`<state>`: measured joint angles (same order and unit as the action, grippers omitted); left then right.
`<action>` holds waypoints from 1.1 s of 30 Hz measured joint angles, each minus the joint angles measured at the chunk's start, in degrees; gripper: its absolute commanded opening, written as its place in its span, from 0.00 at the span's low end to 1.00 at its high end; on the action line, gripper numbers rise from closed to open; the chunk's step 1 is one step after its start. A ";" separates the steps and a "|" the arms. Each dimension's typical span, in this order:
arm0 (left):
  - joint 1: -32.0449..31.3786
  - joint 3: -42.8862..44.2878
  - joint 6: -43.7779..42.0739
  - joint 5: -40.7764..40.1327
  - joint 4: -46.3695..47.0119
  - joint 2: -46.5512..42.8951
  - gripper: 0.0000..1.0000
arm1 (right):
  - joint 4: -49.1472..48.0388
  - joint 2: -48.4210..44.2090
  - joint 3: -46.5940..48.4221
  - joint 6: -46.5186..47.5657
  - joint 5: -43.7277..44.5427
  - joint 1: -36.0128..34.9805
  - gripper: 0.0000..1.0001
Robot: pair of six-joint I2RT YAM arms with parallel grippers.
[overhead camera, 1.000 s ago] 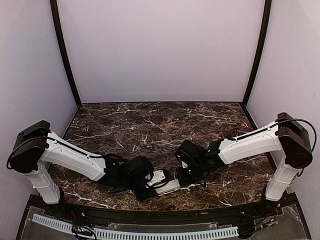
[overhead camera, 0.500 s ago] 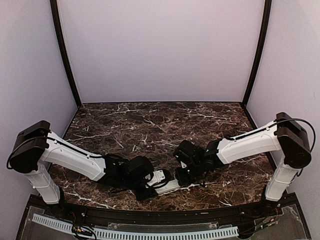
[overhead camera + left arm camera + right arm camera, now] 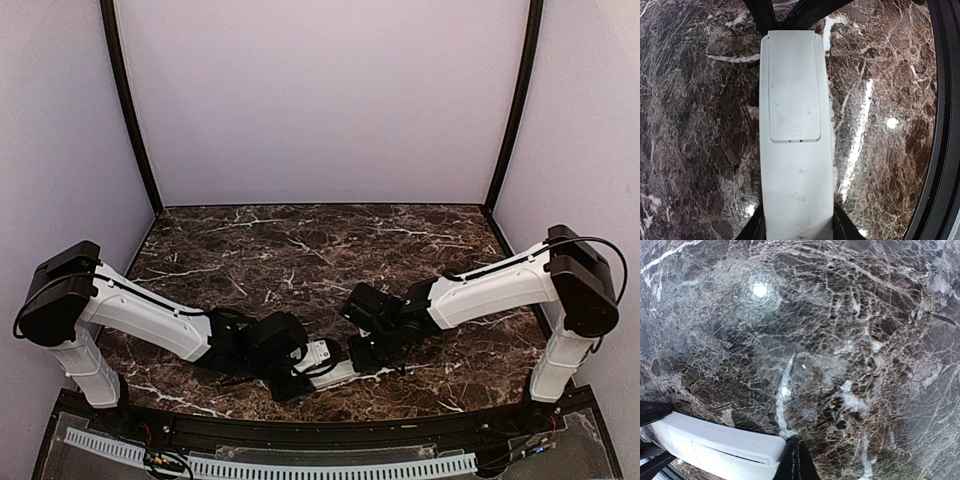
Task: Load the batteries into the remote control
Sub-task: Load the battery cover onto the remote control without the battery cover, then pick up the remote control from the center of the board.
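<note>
The left gripper (image 3: pixel 799 231) pinches one end of the remote control (image 3: pixel 795 150) from both sides, low at the front edge of the dark marble table (image 3: pixel 300 250) (the remote's back faces up, its battery cover (image 3: pixel 794 90) seated flush). At the remote's other end, the right gripper (image 3: pixel 795 460) has its fingers pressed together, tips just beside the corner.
</note>
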<state>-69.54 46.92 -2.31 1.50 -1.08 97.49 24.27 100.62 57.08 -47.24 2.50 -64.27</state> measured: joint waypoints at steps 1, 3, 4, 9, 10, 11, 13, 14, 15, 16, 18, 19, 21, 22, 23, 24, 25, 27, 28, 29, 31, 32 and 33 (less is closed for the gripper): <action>0.00 0.04 -0.02 0.00 -0.07 0.00 0.28 | 0.31 0.13 0.28 -0.04 0.22 -0.13 0.00; 0.00 0.26 -0.04 0.00 -0.39 0.07 0.23 | 0.96 0.48 0.81 -0.24 0.81 -0.50 0.00; 0.00 0.33 -0.07 0.00 -0.55 0.09 0.22 | 1.42 0.74 1.20 -0.33 1.22 -0.70 0.00; 0.00 0.63 -0.24 -0.02 -1.20 0.11 0.12 | 2.99 1.77 2.75 -0.96 2.80 -1.60 0.00; 0.00 0.63 -0.26 -0.02 -1.20 0.11 0.11 | 3.21 1.90 2.97 -1.03 2.95 -1.68 0.00; 0.00 0.63 -0.26 -0.02 -1.20 0.11 0.11 | 3.41 2.03 3.15 -1.05 3.08 -1.73 0.00; 0.00 0.63 -0.28 -0.02 -1.20 0.11 0.10 | 3.69 2.23 3.45 -1.01 3.10 -1.73 0.00; 0.00 0.63 -0.31 -0.04 -1.20 0.11 0.10 | 3.93 2.36 3.67 -1.01 3.10 -1.73 0.00; 0.00 0.63 -0.33 -0.02 -1.22 0.13 0.09 | 4.24 2.49 3.91 -0.98 3.13 -1.73 0.00; 0.00 0.63 -0.33 -0.02 -1.25 0.13 0.09 | 4.46 2.58 4.07 -0.98 3.13 -1.73 0.00; 0.00 0.63 -0.44 -0.02 -1.27 0.13 0.08 | 4.48 2.60 4.09 -1.01 3.15 -1.73 0.00; 0.00 0.63 -0.48 -0.04 -1.29 0.13 0.07 | 4.48 2.58 4.09 -0.98 3.15 -1.73 0.00; 0.00 0.63 -0.57 -0.07 -1.31 0.13 0.03 | 4.44 2.43 3.96 -0.83 3.21 -1.68 0.00; 0.00 0.63 -0.68 -0.11 -1.31 0.11 0.01 | 4.15 2.19 3.65 -0.63 3.23 -1.62 0.01; 0.00 0.63 -0.74 -0.15 -1.31 0.09 0.00 | 3.54 1.79 3.08 -0.31 3.13 -1.44 0.05; 0.00 0.61 -0.90 -0.22 -1.29 0.02 0.00 | 2.67 1.20 2.27 0.07 2.84 -1.16 0.10; 0.00 0.59 -1.03 -0.28 -1.27 -0.02 0.00 | 1.79 0.31 1.14 0.57 2.34 -0.68 0.15; 0.00 0.31 -1.42 -0.74 -0.92 -0.20 0.00 | 1.11 -2.14 -1.44 1.60 1.36 0.68 0.24; 0.00 0.07 -1.53 -1.18 -0.61 -0.37 0.00 | 1.14 -4.39 -3.21 2.45 0.76 1.66 0.28; 0.00 -0.20 -1.57 -1.60 -0.42 -0.61 0.00 | 1.42 -6.16 -4.22 2.71 0.52 2.64 0.32; 0.00 -0.94 -1.77 -3.26 -0.35 -1.38 0.00 | 1.84 -10.82 -5.92 4.44 0.00 5.11 0.41; -0.02 -1.20 -1.81 -3.98 -0.37 -1.73 0.00 | 2.03 -13.14 -6.29 5.38 -0.11 6.21 0.46; -0.02 -1.53 -1.99 -5.14 -0.44 -2.12 0.00 | 2.12 -15.43 -6.45 6.23 -0.33 7.23 0.57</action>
<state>-69.56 45.39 -4.29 -3.64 -1.52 95.37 26.39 85.19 50.63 -41.01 2.17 -57.04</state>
